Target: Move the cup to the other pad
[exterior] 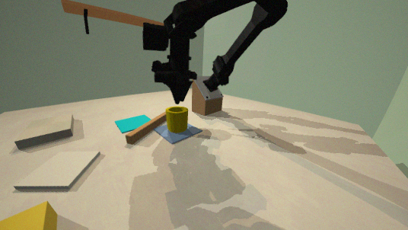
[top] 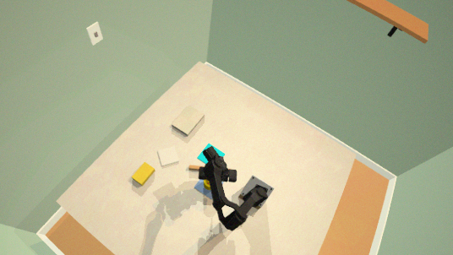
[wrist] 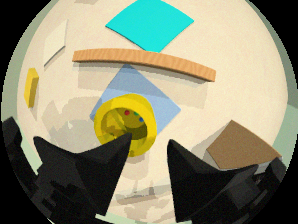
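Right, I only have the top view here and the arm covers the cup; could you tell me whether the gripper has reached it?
Observer: Not yet. In the exterior view the gripper hangs just above the cup, touching nothing.
Operator: Are the marbles in place?
Observer: Yes, the wrist view shows marbles inside the upright cup on the blue pad.
Operator: And the fingers?
Observer: The fingers stand apart, with nothing between them.

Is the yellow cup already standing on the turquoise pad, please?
No, the yellow cup stands on the blue pad, while the turquoise pad lies bare beyond the wooden bar.
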{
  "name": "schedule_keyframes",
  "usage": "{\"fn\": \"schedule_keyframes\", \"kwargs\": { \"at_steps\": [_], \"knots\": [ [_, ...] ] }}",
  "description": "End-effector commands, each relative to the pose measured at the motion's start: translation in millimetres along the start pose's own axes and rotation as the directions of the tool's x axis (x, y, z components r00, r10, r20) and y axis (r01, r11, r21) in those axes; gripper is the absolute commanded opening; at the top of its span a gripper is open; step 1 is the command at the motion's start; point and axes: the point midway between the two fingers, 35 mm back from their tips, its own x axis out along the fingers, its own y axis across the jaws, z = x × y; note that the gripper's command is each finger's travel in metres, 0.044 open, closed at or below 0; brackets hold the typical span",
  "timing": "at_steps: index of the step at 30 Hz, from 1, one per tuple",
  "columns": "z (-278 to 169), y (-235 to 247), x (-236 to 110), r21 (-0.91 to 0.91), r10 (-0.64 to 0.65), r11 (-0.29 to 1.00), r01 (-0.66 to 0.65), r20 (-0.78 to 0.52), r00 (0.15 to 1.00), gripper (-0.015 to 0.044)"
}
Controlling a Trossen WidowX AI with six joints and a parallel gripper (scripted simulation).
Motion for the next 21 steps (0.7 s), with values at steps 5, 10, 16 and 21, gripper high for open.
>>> {"fn": "schedule_keyframes", "kwargs": {
  "at_steps": [5,10,16,21],
  "knots": [
    [-0.6,-0.8,14.1,0.009,0.000,1.000,0.000,-0.006,1.000,0.0167],
    [-0.7,-0.6,22.5,0.009,0.000,1.000,0.000,-0.006,1.000,0.0167],
    [-1.3,-0.7,32.4,0.009,0.001,1.000,0.000,-0.007,1.000,0.0167],
    [-2.1,-0.9,40.6,0.009,0.001,1.000,-0.001,-0.008,1.000,0.0167]
  ]
}}
